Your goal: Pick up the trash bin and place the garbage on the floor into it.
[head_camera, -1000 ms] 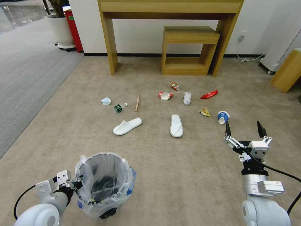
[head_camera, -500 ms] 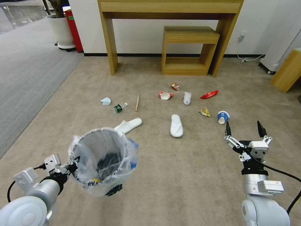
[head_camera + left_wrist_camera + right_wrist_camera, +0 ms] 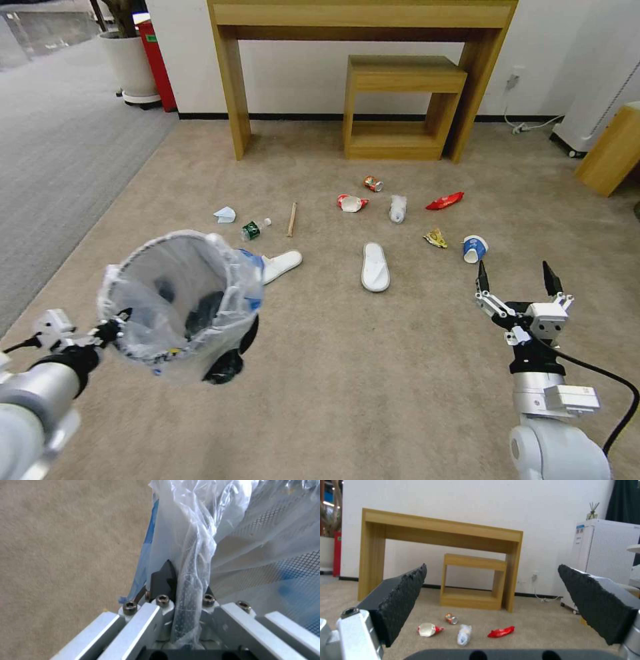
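Wooden console surface (image 3: 363,17): light oak finish, standing against the white wall (image 3: 300,73) at the far end of the room; two slab legs.

Wooden stool (image 3: 400,107): same oak finish, tucked under the console toward its right leg, open box frame with a low bottom board.

Grey striped carpet (image 3: 60,167): to the left, meeting the beige area along a diagonal seam.

White planter (image 3: 130,67): far left by the wall, on a wheeled base, plant stem rising from it.

Red box (image 3: 157,63): just beside the planter, against the wall.

White appliance (image 3: 603,562): right of the console, a reed diffuser (image 3: 593,511) on top.

White cable (image 3: 530,125): on the floor along the wall, below a wall socket (image 3: 513,80).

Wooden furniture corner (image 3: 610,150): far right edge.
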### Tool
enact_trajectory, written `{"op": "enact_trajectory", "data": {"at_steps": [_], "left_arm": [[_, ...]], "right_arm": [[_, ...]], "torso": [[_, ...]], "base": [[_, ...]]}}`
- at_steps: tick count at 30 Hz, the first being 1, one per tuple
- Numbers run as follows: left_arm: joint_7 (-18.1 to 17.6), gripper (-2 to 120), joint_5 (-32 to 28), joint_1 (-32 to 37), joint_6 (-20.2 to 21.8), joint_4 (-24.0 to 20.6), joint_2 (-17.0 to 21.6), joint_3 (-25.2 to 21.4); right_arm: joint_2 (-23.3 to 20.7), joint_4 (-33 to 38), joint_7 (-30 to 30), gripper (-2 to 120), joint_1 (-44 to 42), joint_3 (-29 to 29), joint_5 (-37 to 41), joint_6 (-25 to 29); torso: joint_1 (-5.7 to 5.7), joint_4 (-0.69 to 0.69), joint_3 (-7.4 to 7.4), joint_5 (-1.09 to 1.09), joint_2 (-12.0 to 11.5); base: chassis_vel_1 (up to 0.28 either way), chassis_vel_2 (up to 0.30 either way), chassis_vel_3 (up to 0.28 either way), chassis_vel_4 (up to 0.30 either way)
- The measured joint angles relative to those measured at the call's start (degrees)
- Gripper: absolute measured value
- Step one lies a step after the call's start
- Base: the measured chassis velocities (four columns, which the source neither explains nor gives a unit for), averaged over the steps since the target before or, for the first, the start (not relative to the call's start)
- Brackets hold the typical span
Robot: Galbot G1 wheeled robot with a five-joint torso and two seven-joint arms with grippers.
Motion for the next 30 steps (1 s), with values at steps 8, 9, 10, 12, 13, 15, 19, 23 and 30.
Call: {"op": "enact_trajectory", "data": {"at_steps": [8, 9, 10, 12, 13, 15, 19, 23, 30], "left_arm": [[-0.70, 1, 2.13, -0.17, 0.00, -0.48, 1.69, -2.54], [-0.70, 1, 2.13, -0.17, 0.00, -0.48, 1.69, -2.54], [-0.71, 1, 2.60, -0.14, 0.00, -0.56, 1.82, -2.66], [-0.79, 1, 3.21, -0.04, 0.00, -0.79, 2.02, -2.83], [-0.79, 1, 3.21, -0.04, 0.00, -0.79, 2.02, -2.83], [-0.83, 1, 3.34, 0.11, 0.00, -0.92, 2.07, -2.82], [-0.83, 1, 3.43, 0.08, 0.01, -0.60, 2.07, -2.91], [-0.72, 1, 5.16, -0.08, 0.03, 0.17, 2.25, -3.43], [-0.23, 1, 6.90, -0.16, 0.04, 0.99, 2.25, -3.50]], "right_arm": [[0.34, -0.26, -0.01, 100, 0.29, -0.50, 0.34, 0.49], [0.34, -0.26, -0.01, 100, 0.29, -0.50, 0.34, 0.49], [0.38, -0.27, -0.05, 100, 0.27, -0.51, 0.32, 0.50], [0.49, -0.28, -0.09, 100, 0.22, -0.49, 0.14, 0.51], [0.49, -0.28, -0.09, 100, 0.22, -0.49, 0.14, 0.51], [0.52, -0.19, -0.12, 100, 0.04, -0.34, -0.04, 0.51], [0.46, 0.13, -0.15, 100, -0.14, -0.13, -0.13, 0.51], [0.39, 0.09, -0.20, 100, -0.17, 0.02, -0.12, 0.57], [0.41, -0.22, -0.36, 100, 0.02, 0.00, -0.12, 0.77]], "torso": [[0.00, 0.00, 0.00, 0.00, 0.00], [0.00, 0.00, 0.00, 0.00, 0.00], [0.00, 0.00, 0.00, 0.00, 0.00], [0.00, 0.00, 0.00, 0.00, 0.01], [0.00, 0.00, 0.00, 0.00, 0.01], [0.00, 0.00, 0.00, 0.00, 0.01], [0.00, 0.00, 0.00, 0.00, 0.01], [0.00, 0.00, 0.00, 0.00, 0.01], [0.00, 0.00, -0.01, 0.00, 0.01]], "base": [[0.000, 0.000, 0.000, 0.000], [0.000, 0.000, 0.000, 0.000], [0.000, 0.000, 0.000, 0.000], [0.000, 0.000, 0.000, 0.000], [0.000, 0.000, 0.000, 0.000], [0.000, 0.000, 0.000, 0.000], [0.000, 0.000, 0.000, 0.000], [0.000, 0.000, 0.000, 0.000], [-0.024, 0.022, 0.022, -0.021]]}}
